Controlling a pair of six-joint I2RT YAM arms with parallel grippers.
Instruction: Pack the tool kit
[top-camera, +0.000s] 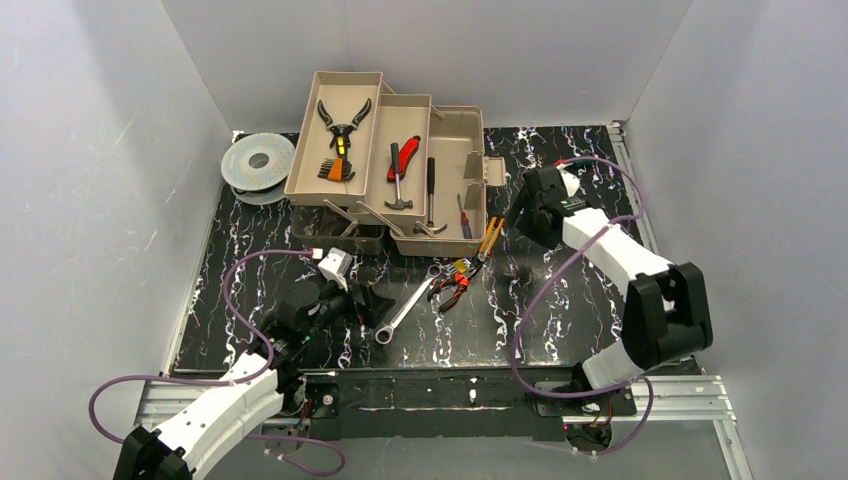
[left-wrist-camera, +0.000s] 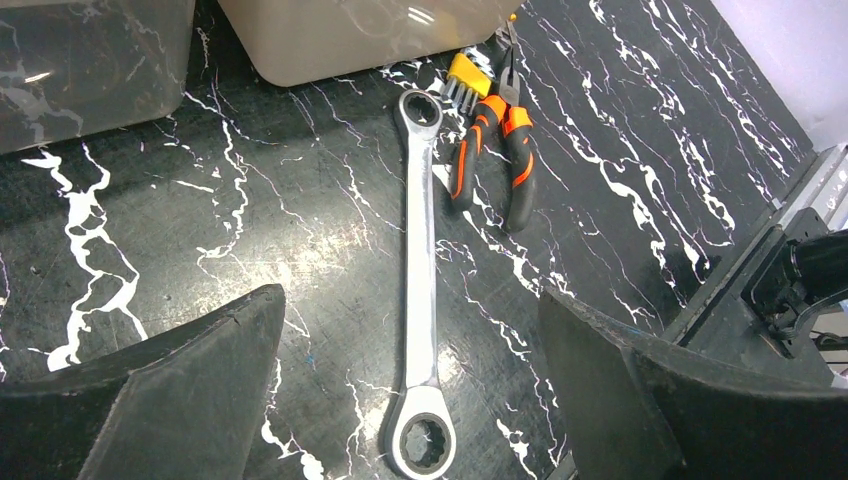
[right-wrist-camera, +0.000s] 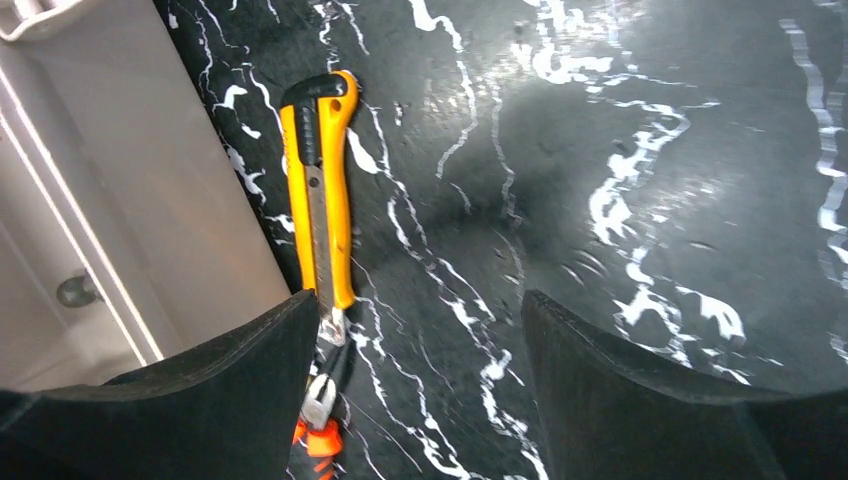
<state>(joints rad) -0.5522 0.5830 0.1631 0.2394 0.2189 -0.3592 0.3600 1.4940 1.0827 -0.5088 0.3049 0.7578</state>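
Tool kit (top-camera: 455, 150), tan plastic, standing open: silver ratchet wrench (left-wrist-camera: 421, 270) ahead of wide-apart left gripper (left-wrist-camera: 408, 330), best pinched mid-shaft; right gripper (right-wrist-camera: 420, 320) likewise apart, empty.

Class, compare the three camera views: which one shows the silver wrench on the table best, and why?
The left wrist view: the wrench runs full length up the frame, both ring ends sharp. The top external view shows it whole but small, beside the orange pliers. The right wrist view does not show it.
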